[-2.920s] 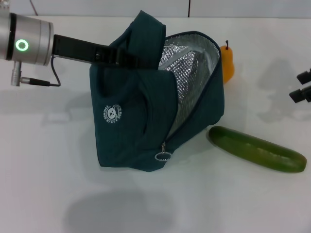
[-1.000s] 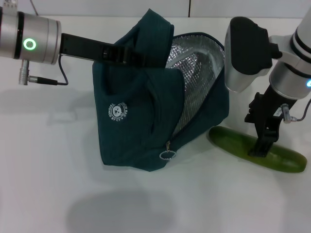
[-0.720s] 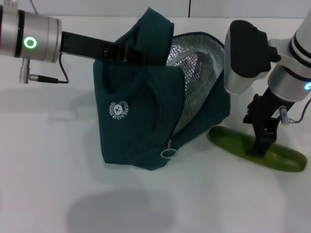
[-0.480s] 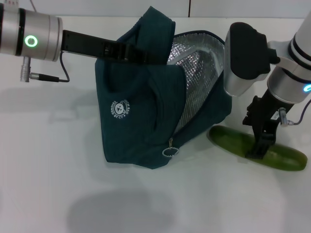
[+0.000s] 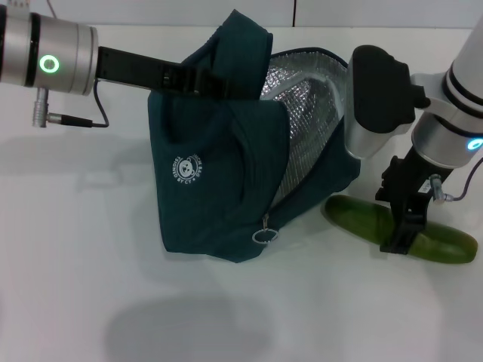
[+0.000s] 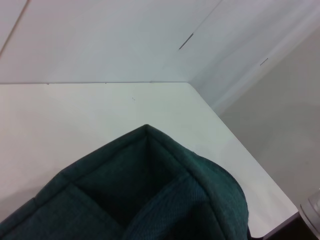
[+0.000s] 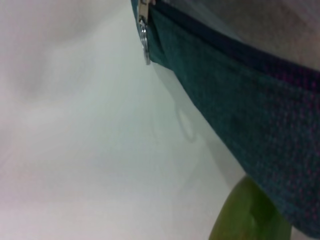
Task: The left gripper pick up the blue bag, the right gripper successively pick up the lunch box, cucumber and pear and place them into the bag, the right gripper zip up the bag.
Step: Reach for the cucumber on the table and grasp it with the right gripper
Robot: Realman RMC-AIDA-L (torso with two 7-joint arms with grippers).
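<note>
while the left gripper (image 5: 219, 84) still grips the blue bag (image 5: 226, 188), the right gripper (image 5: 400, 240) has lowered, straddling the cucumber (image 5: 355, 215).

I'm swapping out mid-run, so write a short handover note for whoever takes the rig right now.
Left gripper: shut on the blue bag's handle, holding it up with the foil-lined mouth open toward the right.
Right gripper: down on the middle of the cucumber, which lies on the table beside the bag; it has not closed on it yet.
Lunch box and pear: not visible.
Left: load the cucumber and the pear, then pull the zip ring shut.
</note>
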